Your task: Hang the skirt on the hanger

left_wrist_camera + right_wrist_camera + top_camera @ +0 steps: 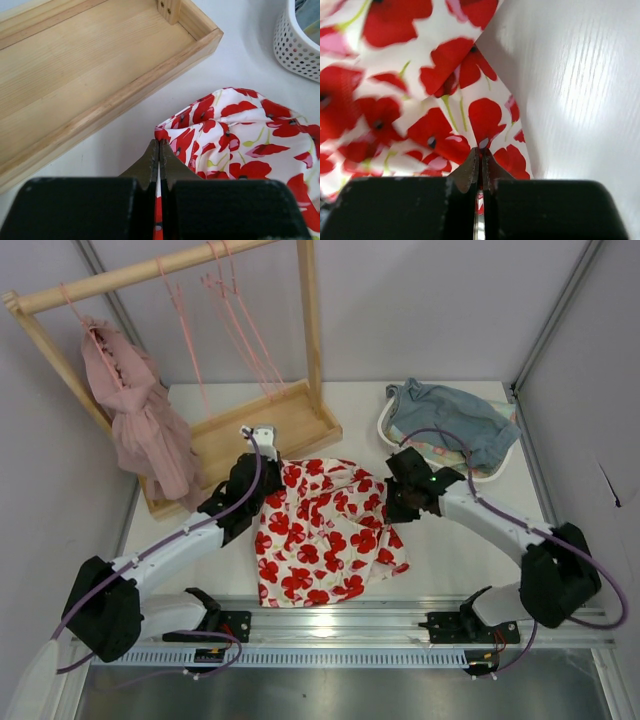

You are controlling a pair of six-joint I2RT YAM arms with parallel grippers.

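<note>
The left gripper (266, 466) pinches shut on the upper-left corner of the floral skirt (325, 530), rumpled mid-frame on the white table (455, 545), the right gripper (392, 502) clamps its right edge, and pink hangers (222, 285) hang upper centre, tops cut off.

Left arm (172, 550) and right arm (490, 514) in white shells with bulky black joints, purple cables (257, 466) running along each, dark tapered claw fingers (148, 166)
</note>
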